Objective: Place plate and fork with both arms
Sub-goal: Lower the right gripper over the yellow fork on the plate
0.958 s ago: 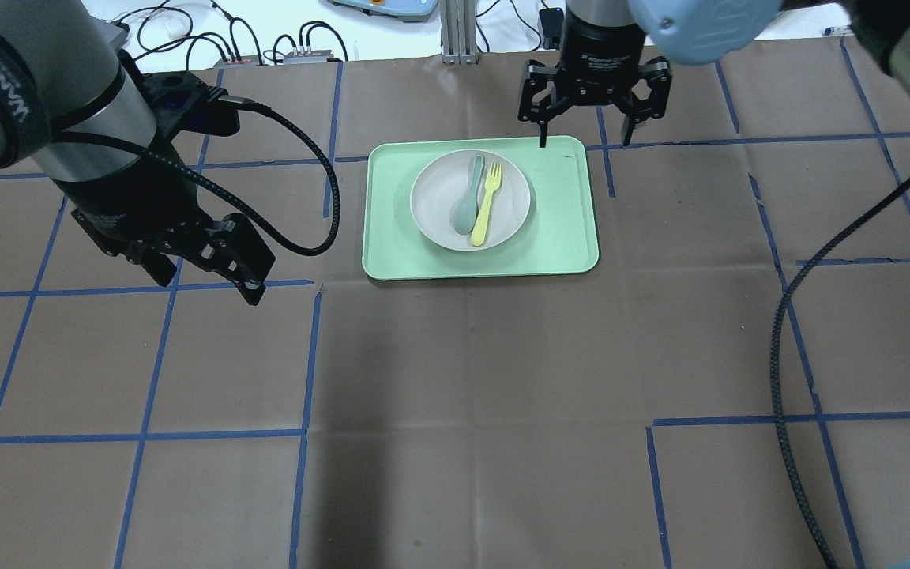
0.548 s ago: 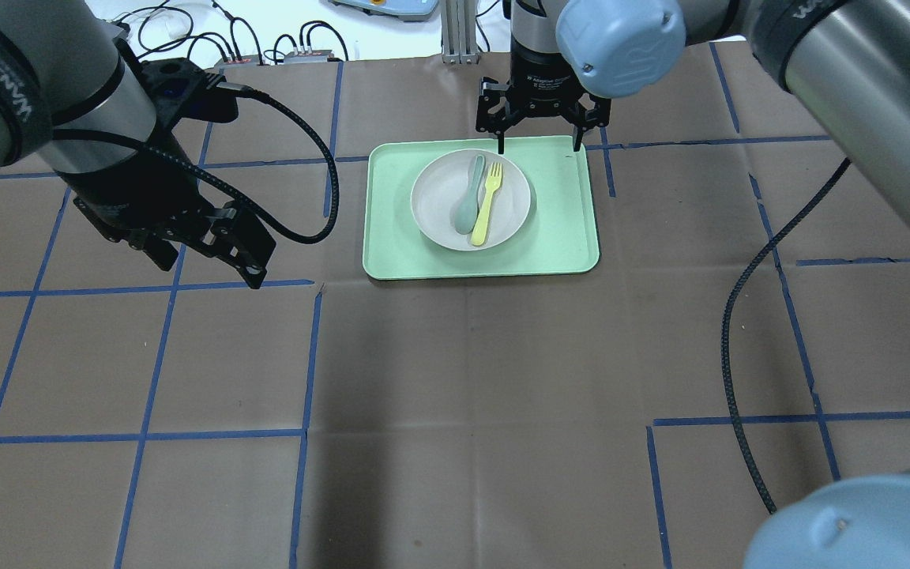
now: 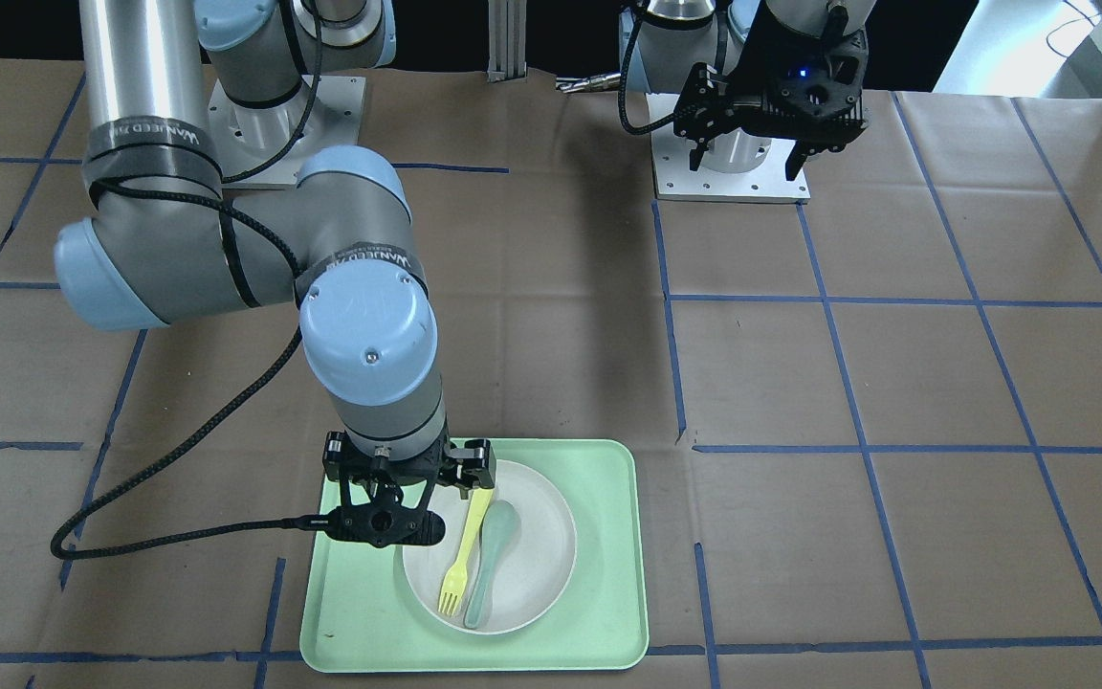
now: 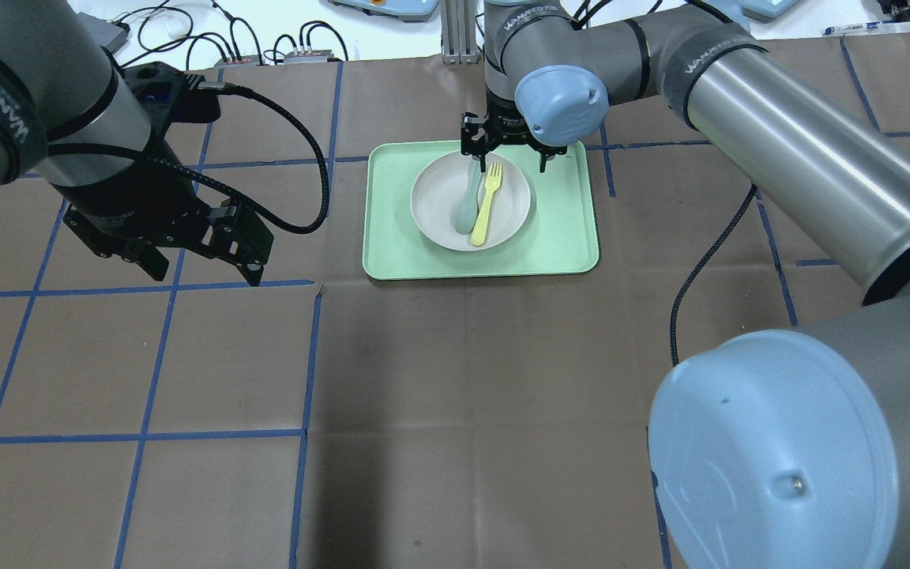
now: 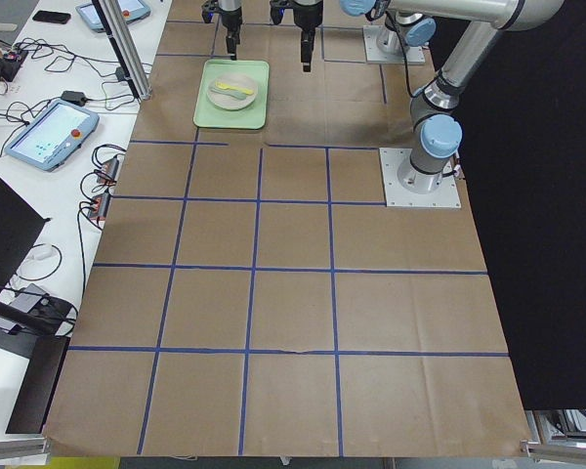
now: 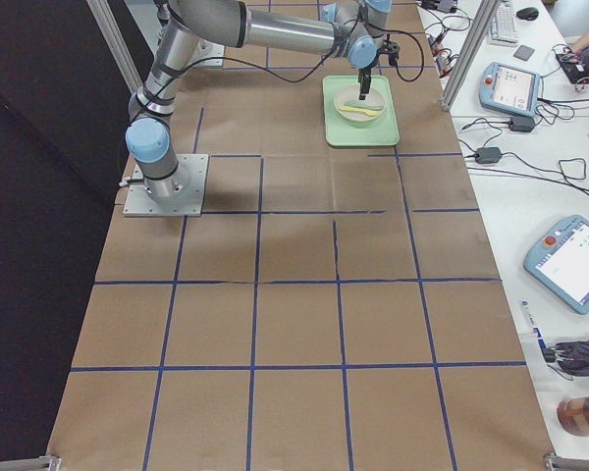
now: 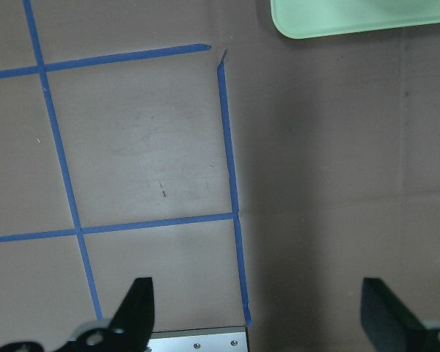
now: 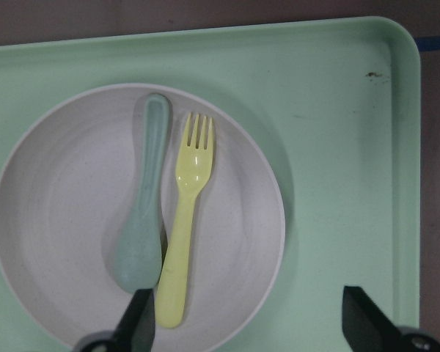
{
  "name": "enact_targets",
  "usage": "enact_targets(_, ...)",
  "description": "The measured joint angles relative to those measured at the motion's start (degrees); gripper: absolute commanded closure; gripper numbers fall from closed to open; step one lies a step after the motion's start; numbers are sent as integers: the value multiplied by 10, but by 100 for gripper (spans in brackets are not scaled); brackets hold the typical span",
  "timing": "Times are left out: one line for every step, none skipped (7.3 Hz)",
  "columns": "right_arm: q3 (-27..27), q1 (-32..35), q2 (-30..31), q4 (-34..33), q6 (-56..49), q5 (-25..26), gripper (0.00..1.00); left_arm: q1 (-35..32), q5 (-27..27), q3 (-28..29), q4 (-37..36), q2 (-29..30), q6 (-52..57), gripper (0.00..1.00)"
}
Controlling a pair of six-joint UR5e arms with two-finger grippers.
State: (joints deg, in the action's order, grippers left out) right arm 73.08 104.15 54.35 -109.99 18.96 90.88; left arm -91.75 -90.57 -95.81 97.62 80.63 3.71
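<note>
The off-white plate (image 4: 438, 197) sits on a mint-green tray (image 4: 562, 237). The pale-yellow fork (image 4: 488, 201) lies in the plate, right of a grey-green spoon (image 4: 466, 204), tines pointing away from me. My right gripper (image 4: 509, 158) is open and empty, hovering over the plate's far edge. The right wrist view shows the fork (image 8: 187, 220), spoon (image 8: 143, 220) and plate (image 8: 59, 220) below its open fingers (image 8: 137, 323). My left gripper (image 4: 206, 273) is open and empty, above bare table left of the tray. It also shows in the front view (image 3: 744, 163).
Brown paper with blue tape lines (image 4: 147, 435) covers the table. The tray's near corner (image 7: 352, 18) shows at the top of the left wrist view. A black cable (image 4: 708, 261) hangs from the right arm. Cables and boxes lie beyond the far edge (image 4: 265, 47).
My right gripper has moved left from beyond the tray's far right corner to over the plate's far edge. My left gripper has shifted slightly. Plate, fork and spoon have not moved.
</note>
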Motion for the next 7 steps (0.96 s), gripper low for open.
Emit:
enact_targets(0,0,-9,-12,7,0,27,0,1,-2,0,0,1,1)
enact_targets(0,1,-18,-22,10,1,31,1,1,-3,-1,0,2,1)
enact_targets(0,4,-26,-35,11,1,38,1,2,-5,-1,1,4,1)
enact_targets(0,7,-35,-49,11,1,43,1,2,-10,-1,0,3,1)
enact_targets(0,10,-43,-61,12,1,43,1,4,-14,-1,0,0,1)
enact_targets(0,11,-48,-66,12,1,43,1,5,-16,-10,0,-3,1)
enact_targets(0,14,-53,-69,12,1,43,1,5,-17,-34,0,-5,1)
